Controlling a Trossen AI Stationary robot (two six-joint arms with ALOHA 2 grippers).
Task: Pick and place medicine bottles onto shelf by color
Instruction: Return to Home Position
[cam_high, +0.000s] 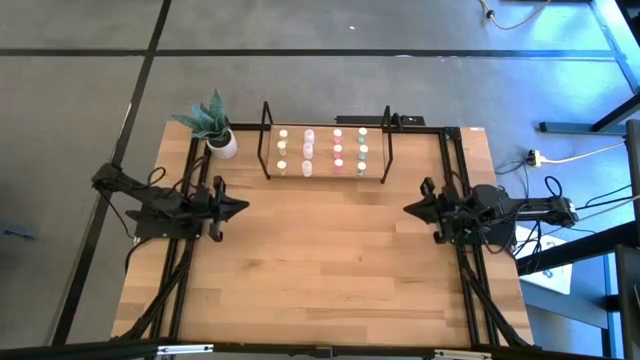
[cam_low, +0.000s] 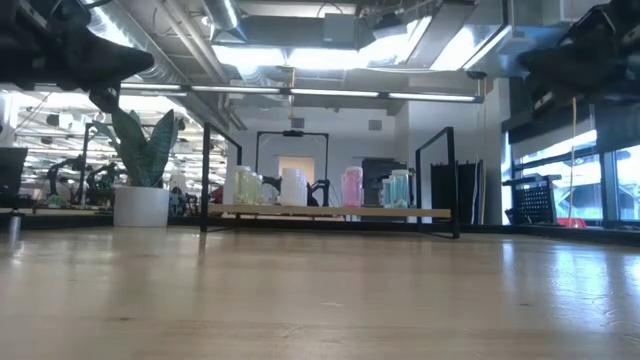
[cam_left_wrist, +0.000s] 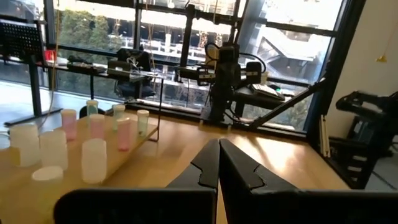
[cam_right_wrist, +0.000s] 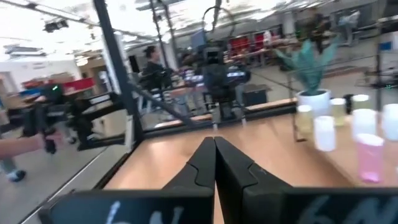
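L claw (cam_high: 243, 208) is seen pinched together, nothing held, above the surface (cam_high: 320, 270) at left. A potted plant (cam_high: 222, 143) is set just left of the shelf (cam_high: 323, 160). On it, medicine bottles (cam_high: 309, 150) are lined up in 4 cols: yellowish, white, pink, greenish. R claw (cam_high: 408, 208) is pressed together too, empty, at right.

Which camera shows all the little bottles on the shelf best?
The high view: the medicine bottles stand in four colour columns on the shelf. The low view sees them side-on, hiding each other; each wrist view catches only some from an angle.
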